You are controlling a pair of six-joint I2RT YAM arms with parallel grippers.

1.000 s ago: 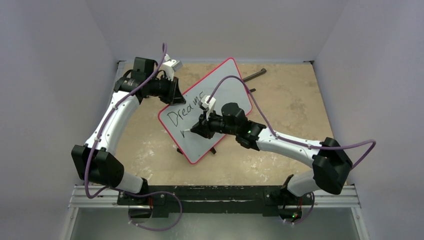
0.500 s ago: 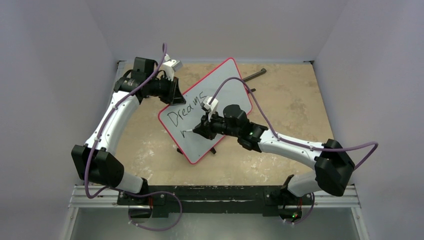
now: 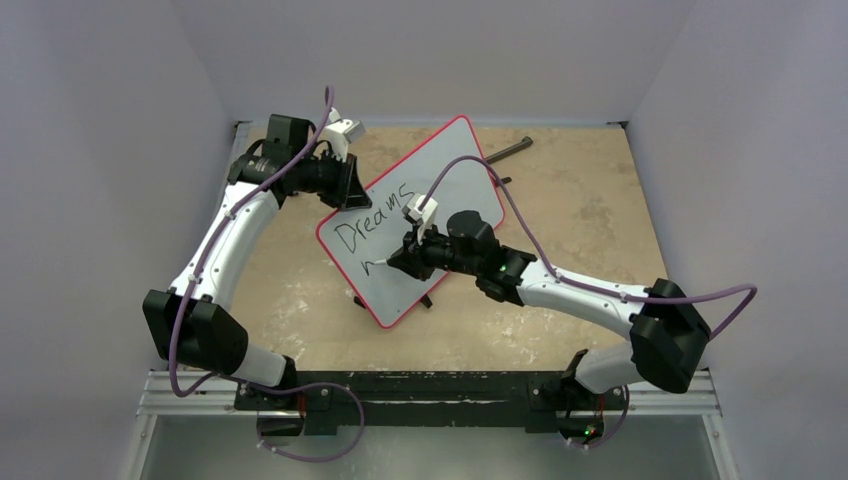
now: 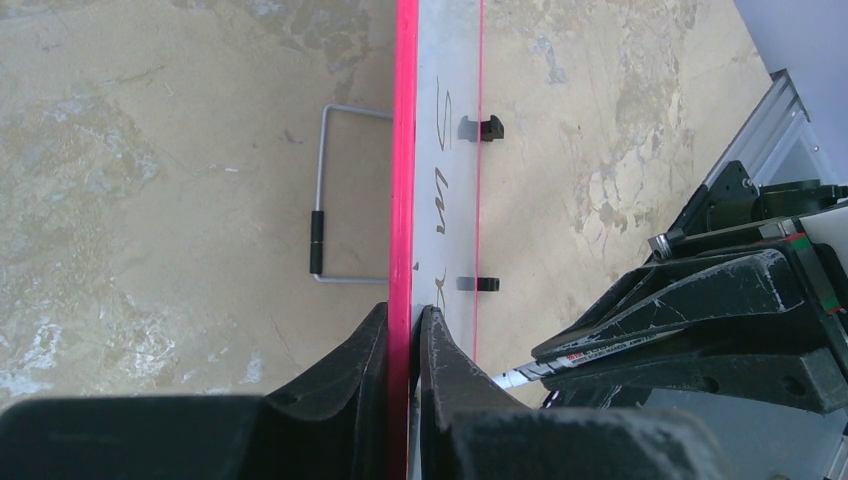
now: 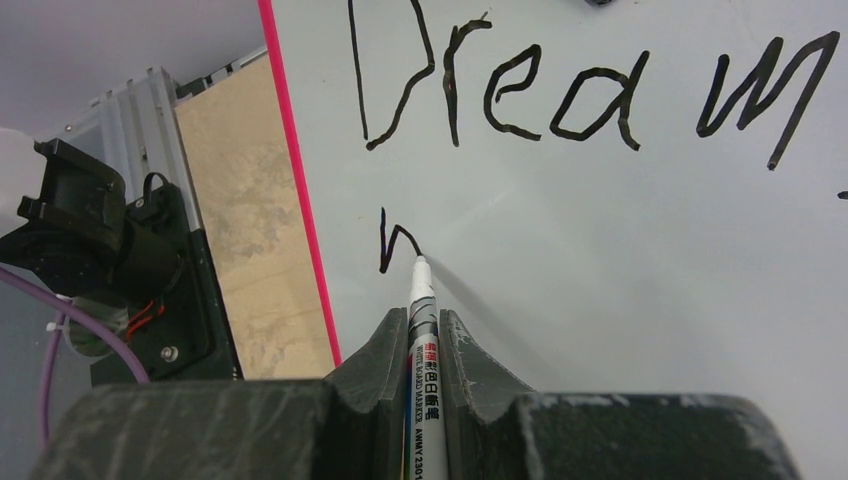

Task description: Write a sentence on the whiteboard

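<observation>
The whiteboard (image 3: 455,160), white with a thin red rim, stands tilted on the table's middle. My left gripper (image 3: 345,185) is shut on its upper left edge; the left wrist view has the red rim (image 4: 404,150) pinched between the two fingers (image 4: 404,312). My right gripper (image 5: 422,318) is shut on a white marker (image 5: 424,350), whose tip touches the whiteboard (image 5: 620,260). The sentence reads "Dreams" (image 5: 560,95) on its first line. Below it a short hooked stroke (image 5: 395,245) ends at the marker tip. The right gripper (image 3: 395,262) hovers over the board's lower half.
A black tool (image 3: 508,150) lies behind the board at the back. A wire stand (image 4: 330,190) and two black clips (image 4: 488,128) sit at the board's edges. Grey walls close in on three sides, and the metal rail (image 3: 430,390) with both arm bases runs along the near edge.
The right gripper has shifted the marker slightly right along the board, and the stroke under "Dreams" has grown. The left arm has held still.
</observation>
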